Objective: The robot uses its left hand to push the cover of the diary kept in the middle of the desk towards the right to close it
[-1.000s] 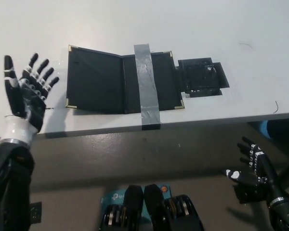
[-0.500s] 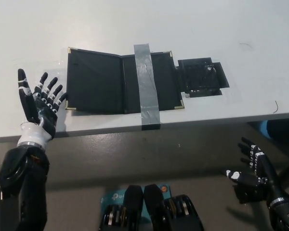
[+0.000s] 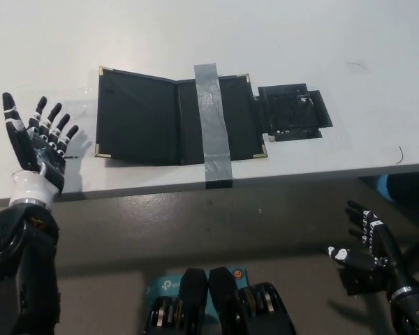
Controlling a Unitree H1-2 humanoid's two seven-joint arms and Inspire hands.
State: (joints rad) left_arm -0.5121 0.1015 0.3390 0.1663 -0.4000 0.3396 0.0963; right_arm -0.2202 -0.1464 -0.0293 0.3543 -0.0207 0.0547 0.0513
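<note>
Left hand: the left hand (image 3: 38, 146) is raised over the near left part of the desk, palm up and facing the diary, fingers spread apart and holding nothing.
Gap to the diary: the hand is just beside the cover's left edge, not touching it.
Diary: the diary (image 3: 178, 122) lies open and flat in the middle of the desk, black, with small gold corner pieces.
Cover: the cover (image 3: 136, 117) is the left half, lying flat on the desk surface, left of the spine fold.
Tape: a strip of grey tape (image 3: 213, 122) runs across the right half of the diary, from its far edge down over the desk's front edge.
Black piece: a smaller black flat piece (image 3: 292, 112) touches the diary's right side.
Desk: the desk (image 3: 265, 35) is white.
Right hand: the right hand (image 3: 366, 244) rests low at the lower right, below the desk edge, fingers loosely apart, holding nothing.
</note>
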